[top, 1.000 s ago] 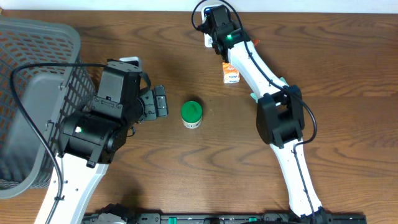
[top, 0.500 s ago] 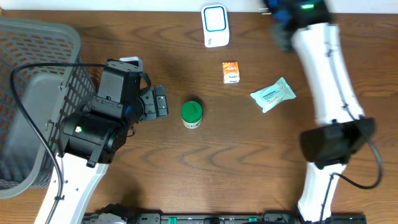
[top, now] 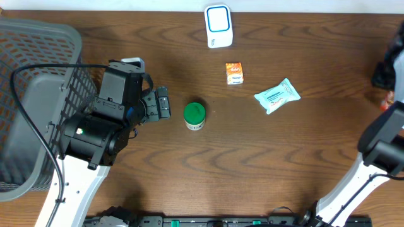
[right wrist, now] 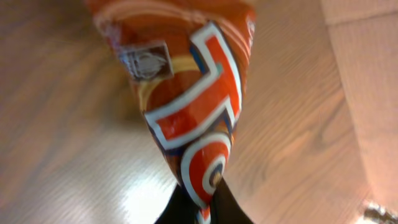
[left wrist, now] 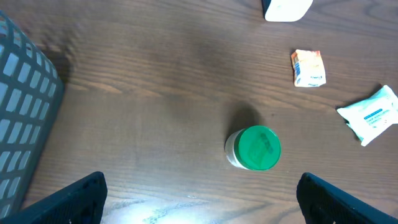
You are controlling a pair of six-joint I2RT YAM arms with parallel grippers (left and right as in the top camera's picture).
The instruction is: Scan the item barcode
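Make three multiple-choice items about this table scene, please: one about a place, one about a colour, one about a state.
1. Where does the grey basket stand?
A. at the left edge of the table
B. at the right edge
C. in the middle

2. What colour is the lid of the jar?
A. red
B. green
C. yellow

3. What is the state of the right end effector?
A. open and empty
B. shut on the jar
C. shut on the orange bag

Answers:
1 A: the overhead view shows its mesh walls along the left side.
2 B: the lid is green in both the overhead and the left wrist views.
3 C: the right wrist view shows the end of the bag pinched in it.
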